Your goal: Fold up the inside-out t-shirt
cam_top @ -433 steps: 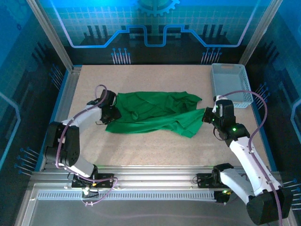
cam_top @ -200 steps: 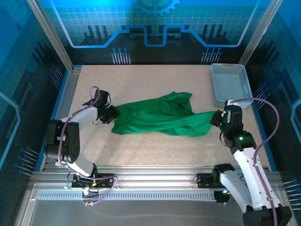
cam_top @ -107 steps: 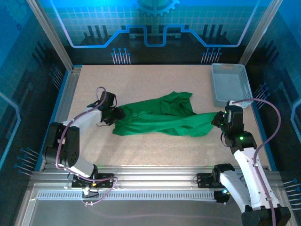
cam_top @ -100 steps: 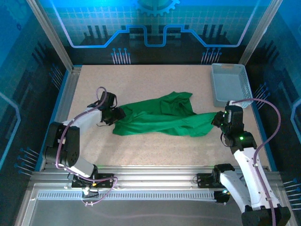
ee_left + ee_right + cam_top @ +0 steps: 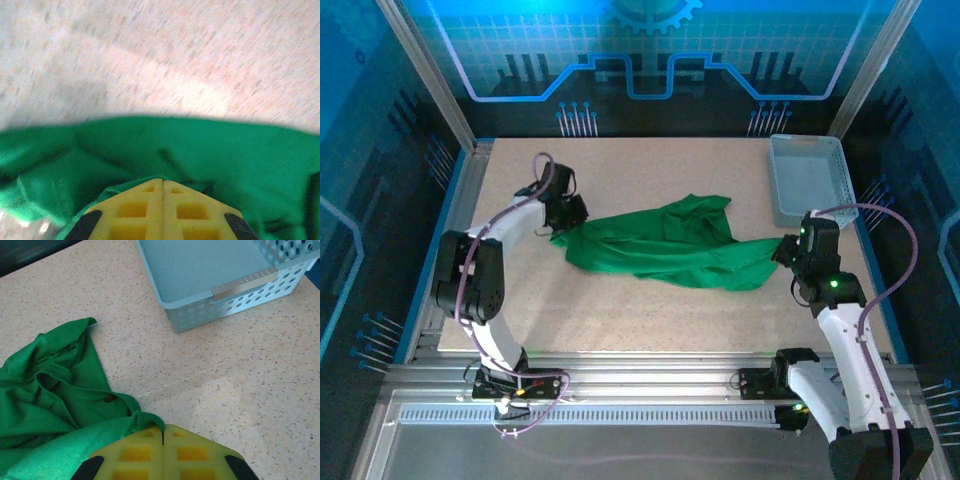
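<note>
Rumpled green t-shirt (image 5: 660,245) stretched between left tool (image 5: 563,222) and right tool (image 5: 783,250), both pinching it

Speckled table (image 5: 650,310); green t-shirt (image 5: 660,245), pale blue-grey mesh basket (image 5: 807,180)

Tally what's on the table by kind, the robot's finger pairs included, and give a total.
green t-shirt: 1
mesh basket: 1
finger pairs: 2, with the left fingers and right fingers each shut on the shirt
Total: 4
</note>
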Robot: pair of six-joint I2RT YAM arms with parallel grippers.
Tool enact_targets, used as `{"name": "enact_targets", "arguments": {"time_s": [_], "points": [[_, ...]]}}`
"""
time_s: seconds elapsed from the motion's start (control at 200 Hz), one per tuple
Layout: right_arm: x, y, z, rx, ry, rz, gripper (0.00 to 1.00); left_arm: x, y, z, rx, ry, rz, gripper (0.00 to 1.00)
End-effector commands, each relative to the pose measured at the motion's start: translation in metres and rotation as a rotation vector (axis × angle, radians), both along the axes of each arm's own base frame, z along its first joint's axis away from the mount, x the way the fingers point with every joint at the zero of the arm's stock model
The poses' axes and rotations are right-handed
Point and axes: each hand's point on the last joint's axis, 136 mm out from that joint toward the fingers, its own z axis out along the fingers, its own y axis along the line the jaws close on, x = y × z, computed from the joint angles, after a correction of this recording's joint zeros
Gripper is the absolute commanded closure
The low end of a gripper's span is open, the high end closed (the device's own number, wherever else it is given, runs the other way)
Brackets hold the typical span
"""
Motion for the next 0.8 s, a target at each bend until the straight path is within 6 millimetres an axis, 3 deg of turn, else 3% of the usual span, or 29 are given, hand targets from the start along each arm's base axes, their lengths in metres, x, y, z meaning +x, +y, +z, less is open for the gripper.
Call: {"name": "enact_targets", "arguments": {"time_s": [0.0, 0.135, 0.155, 0.255, 0.335, 0.375, 0.62, 0.795], "points": [[0.015, -0.001, 0.032, 0.007, -0.076, 0.003, 1.0, 0.017, 0.009, 0.008, 0.01, 0.016, 0.017, 0.97], [0.023, -0.009, 0.033, -0.001, -0.053, -0.033, 1.0, 0.035, 0.023, 0.006, 0.049, 0.045, 0.045, 0.95], [0.025, -0.01, 0.043, 0.001, -0.072, -0.044, 1.0, 0.036, 0.025, 0.005, 0.053, 0.053, 0.048, 0.95], [0.024, -0.015, 0.038, 0.019, -0.055, -0.078, 1.0, 0.033, 0.026, 0.005, 0.036, 0.047, 0.055, 0.92], [0.019, -0.018, 0.036, 0.023, -0.059, -0.098, 1.0, 0.025, 0.027, 0.003, 0.025, 0.041, 0.057, 0.91], [0.013, -0.02, 0.02, 0.019, -0.029, -0.108, 1.0, 0.022, 0.027, 0.002, 0.01, 0.039, 0.056, 0.92], [-0.005, -0.027, 0.0, -0.001, 0.021, -0.135, 1.0, 0.0, 0.015, -0.003, -0.122, 0.046, 0.044, 0.97], [-0.021, -0.037, 0.005, -0.034, 0.007, -0.189, 1.0, -0.035, -0.001, 0.024, -0.169, -0.008, 0.026, 1.0]]}}
